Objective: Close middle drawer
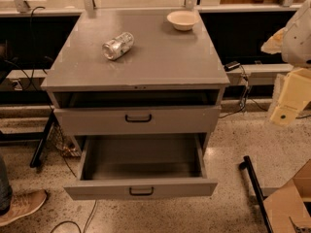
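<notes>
One wide grey metal middle drawer (141, 166), pulled far out, sits well left of and below cream gripper (287, 101); gripper is open.

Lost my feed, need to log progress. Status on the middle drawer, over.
Gripper at right edge, off the cabinet. Middle drawer pulled far out, untouched. Can and bowl on top, not in its path.

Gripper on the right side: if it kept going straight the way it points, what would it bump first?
The gripper at the right edge points down, so it would probably meet the speckled floor first, beside the open middle drawer. Depth is hard to judge.
</notes>
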You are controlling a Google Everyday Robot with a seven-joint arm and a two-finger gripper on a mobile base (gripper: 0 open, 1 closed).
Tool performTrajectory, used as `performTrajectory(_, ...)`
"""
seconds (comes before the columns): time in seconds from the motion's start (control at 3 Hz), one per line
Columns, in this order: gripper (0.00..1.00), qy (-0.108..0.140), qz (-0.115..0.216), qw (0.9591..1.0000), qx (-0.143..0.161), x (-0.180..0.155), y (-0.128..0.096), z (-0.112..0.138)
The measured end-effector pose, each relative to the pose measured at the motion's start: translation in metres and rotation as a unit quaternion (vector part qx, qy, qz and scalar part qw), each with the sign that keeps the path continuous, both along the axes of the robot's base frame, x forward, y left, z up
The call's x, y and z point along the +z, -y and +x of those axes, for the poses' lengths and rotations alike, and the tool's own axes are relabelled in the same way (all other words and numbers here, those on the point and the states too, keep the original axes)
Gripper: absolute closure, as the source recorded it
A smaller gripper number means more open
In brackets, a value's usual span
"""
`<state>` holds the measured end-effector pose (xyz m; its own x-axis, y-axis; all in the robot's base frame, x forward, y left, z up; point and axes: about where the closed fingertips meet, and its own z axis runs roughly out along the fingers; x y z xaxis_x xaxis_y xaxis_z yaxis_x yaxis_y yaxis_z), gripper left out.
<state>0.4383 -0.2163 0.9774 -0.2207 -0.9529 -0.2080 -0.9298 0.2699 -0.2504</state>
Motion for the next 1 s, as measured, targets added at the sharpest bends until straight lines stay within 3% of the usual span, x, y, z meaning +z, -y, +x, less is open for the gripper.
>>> performTrajectory(0.33, 0.0, 0.0, 0.0, 1.0, 0.0, 0.0, 0.0, 0.0)
performTrajectory(0.67, 0.0, -0.021, 0.025, 0.9994, -0.01, -0.034, -0.006, -0.005)
performTrajectory(1.0, 0.0, -0.071, 0.079, 0.9941, -0.02, -0.111, -0.035, -0.016)
